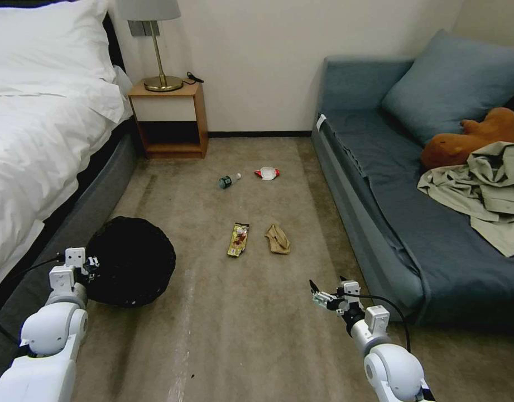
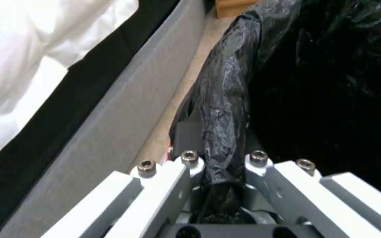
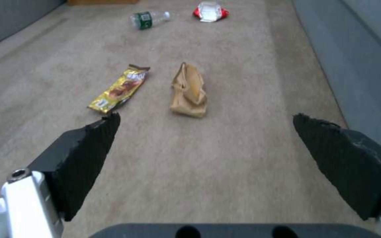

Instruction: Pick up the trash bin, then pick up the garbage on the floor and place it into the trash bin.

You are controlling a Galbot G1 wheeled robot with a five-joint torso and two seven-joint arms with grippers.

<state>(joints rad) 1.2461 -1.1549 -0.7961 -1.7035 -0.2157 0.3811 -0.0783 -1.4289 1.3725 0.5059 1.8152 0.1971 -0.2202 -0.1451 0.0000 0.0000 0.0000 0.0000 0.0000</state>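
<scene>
Standing between the bed [image 1: 39,128] and the blue sofa [image 1: 413,212], the robot faces a carpeted floor [image 1: 234,329]. The trash bin [image 1: 131,261] sits near the bed, its black bag [image 2: 226,109] folded over the rim. The left gripper [image 1: 89,262] has its fingers [image 2: 190,165] pressed together on that rim, with the bag pinched between them. What lies inside the bin I cannot tell; it looks only dark. The right gripper [image 3: 206,145] hovers above the carpet with its fingers [image 3: 89,148] wide apart, holding nothing. Ahead of them lie the crumpled tan paper [image 3: 188,91] and the yellow-brown wrapper [image 3: 120,89], side by side. Farther off lie the clear bottle [image 3: 148,19] and the red-and-white wrapper [image 3: 210,9].
</scene>
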